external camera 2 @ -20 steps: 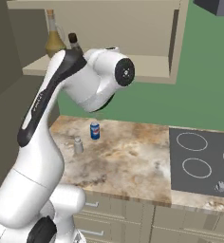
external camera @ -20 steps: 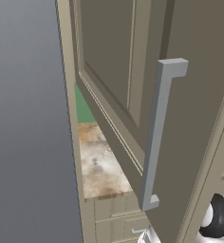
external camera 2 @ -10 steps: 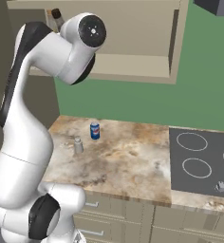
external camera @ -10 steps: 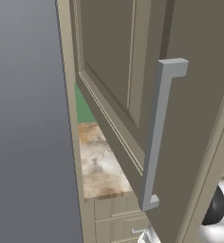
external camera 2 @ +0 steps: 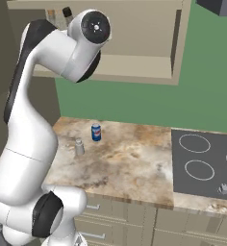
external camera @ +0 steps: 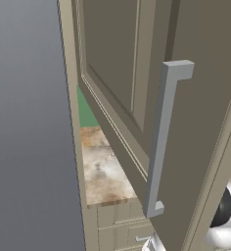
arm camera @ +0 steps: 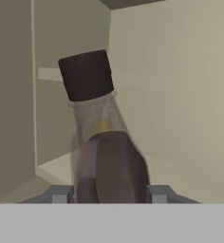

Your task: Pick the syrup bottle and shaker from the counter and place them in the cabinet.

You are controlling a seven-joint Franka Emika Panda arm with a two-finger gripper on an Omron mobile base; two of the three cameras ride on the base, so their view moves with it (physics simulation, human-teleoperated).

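My gripper (arm camera: 109,191) is shut on the syrup bottle (arm camera: 97,128), a clear bottle with a dark cap, held tilted inside the beige cabinet (arm camera: 180,95) above its shelf. From the right base view, the bottle's cap (external camera 2: 67,11) peeks out behind my raised arm at the open cabinet (external camera 2: 134,67). The small grey shaker (external camera 2: 79,147) stands on the mottled counter (external camera 2: 125,168) near its left end. The cabinet's open door, with its long grey handle (external camera: 161,142), fills the left base view over a strip of counter (external camera: 103,171).
A blue can (external camera 2: 96,132) stands behind and to the right of the shaker. A dark stovetop (external camera 2: 207,158) with ring burners takes the counter's right side. Drawer fronts (external camera 2: 115,221) run below the counter edge.
My arm has swung upward, its upper joints rotating to the left, and carried the bottle higher into the cabinet. Shaker and can have not moved.
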